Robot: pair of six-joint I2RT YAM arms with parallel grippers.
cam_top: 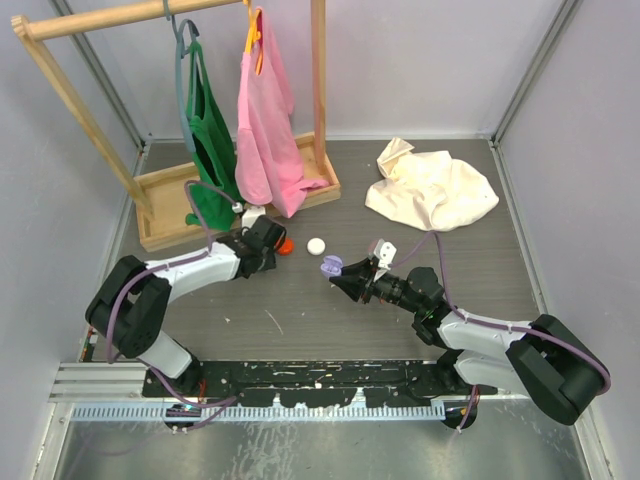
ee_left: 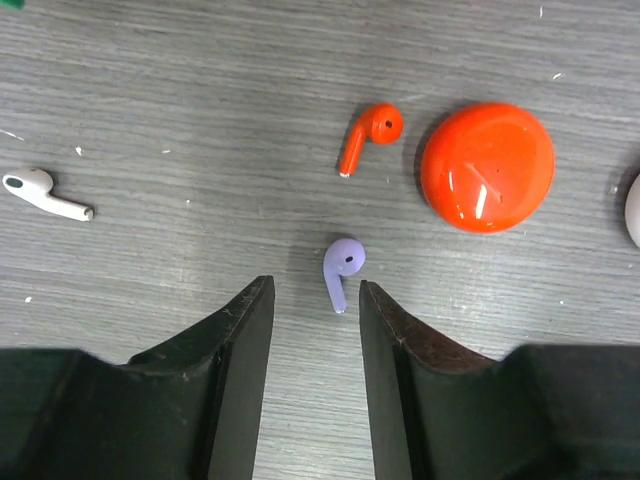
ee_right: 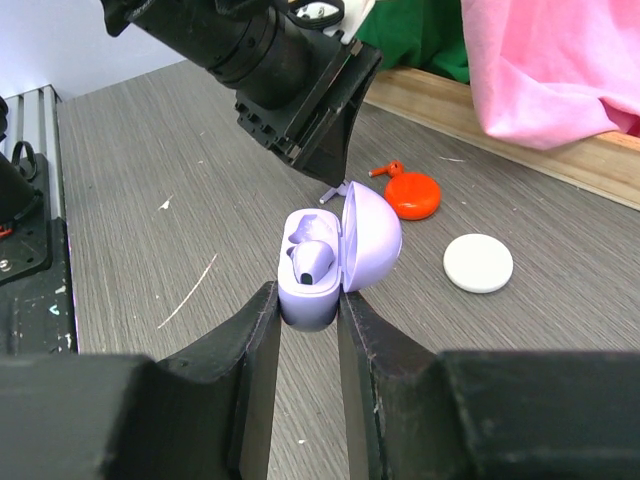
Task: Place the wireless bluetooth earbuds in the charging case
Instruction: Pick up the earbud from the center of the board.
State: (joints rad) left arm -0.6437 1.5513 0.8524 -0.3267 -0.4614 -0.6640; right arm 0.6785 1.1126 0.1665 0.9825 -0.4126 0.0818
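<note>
A lilac earbud (ee_left: 343, 268) lies on the table just beyond the tips of my left gripper (ee_left: 314, 295), which is open with nothing between its jaws. A red earbud (ee_left: 368, 135) rests beside its closed red case (ee_left: 487, 166), and a white earbud (ee_left: 42, 193) lies far left. My right gripper (ee_right: 308, 300) is shut on the lilac charging case (ee_right: 325, 265), held lid-open well above the table; one lilac earbud (ee_right: 312, 258) sits inside. From above, the left gripper (cam_top: 265, 245) and the right gripper (cam_top: 345, 275) face each other, the lilac case (cam_top: 330, 267) between them.
A closed white round case (ee_right: 478, 263) lies right of the red one (ee_right: 413, 194). A wooden clothes rack (cam_top: 240, 190) with green and pink garments stands at the back left. A cream cloth (cam_top: 430, 190) is heaped at the back right.
</note>
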